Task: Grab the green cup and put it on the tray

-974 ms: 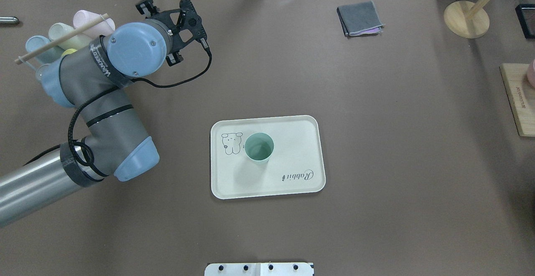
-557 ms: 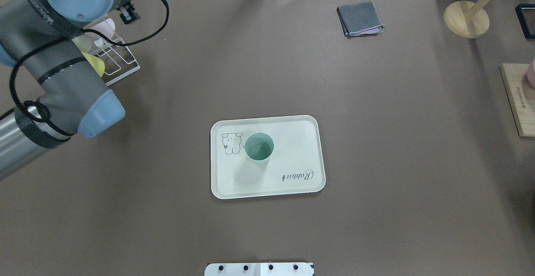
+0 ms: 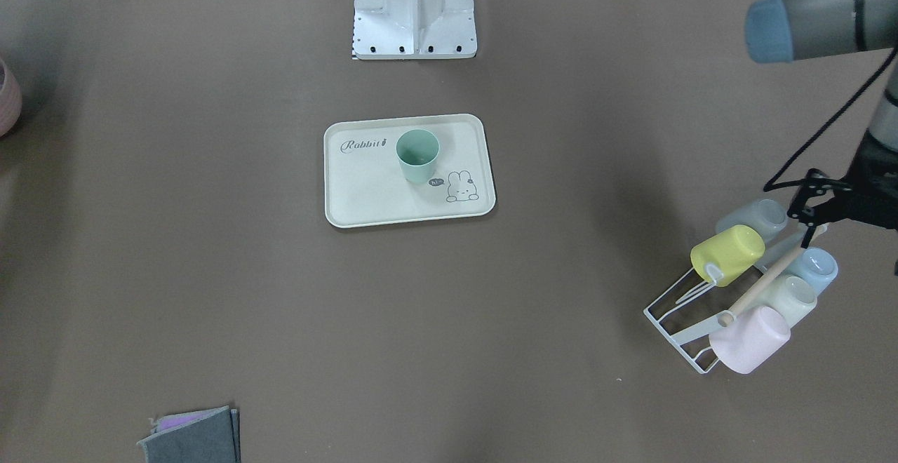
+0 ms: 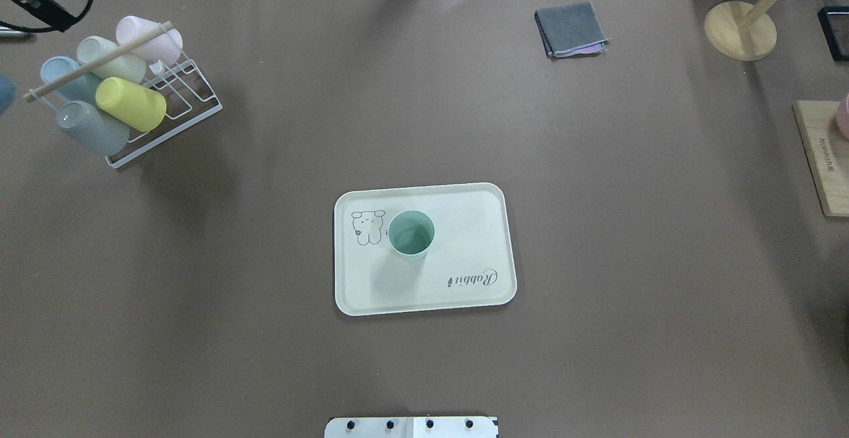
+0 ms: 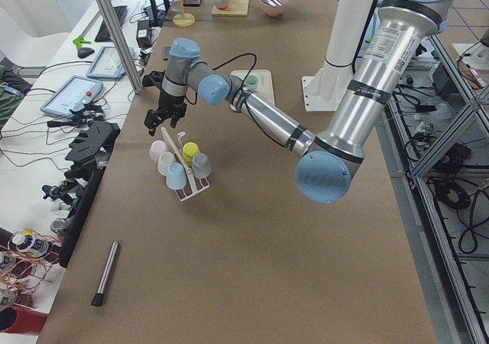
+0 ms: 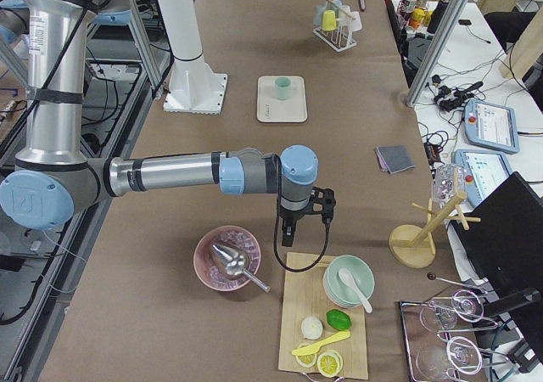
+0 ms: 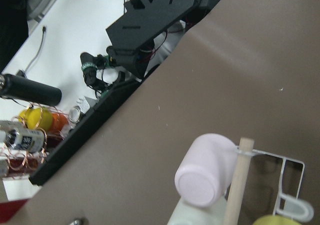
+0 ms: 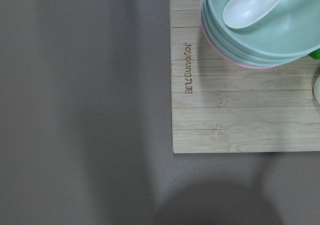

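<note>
The green cup [image 4: 411, 234] stands upright, mouth up, on the cream tray [image 4: 464, 225], beside the bunny drawing; both also show in the front view, the cup [image 3: 417, 156] on the tray [image 3: 372, 196]. My left gripper [image 3: 810, 203] hangs above the far end of the cup rack, far from the tray, with jaws apart and nothing in them; it also shows in the left side view [image 5: 164, 120]. My right gripper [image 6: 287, 232] shows only in the right side view, over the table near the wooden board; it is open.
A white wire rack [image 4: 179, 109] with several pastel cups, one of them yellow-green [image 4: 130, 103], stands at the far left. A folded grey cloth [image 4: 570, 28], a wooden stand [image 4: 739, 30] and a cutting board [image 4: 822, 159] with stacked bowls [image 8: 260, 30] lie to the right.
My left arm has swung back and left, almost out of the overhead view, uncovering the cup rack. The green cup and the tray have not moved.
</note>
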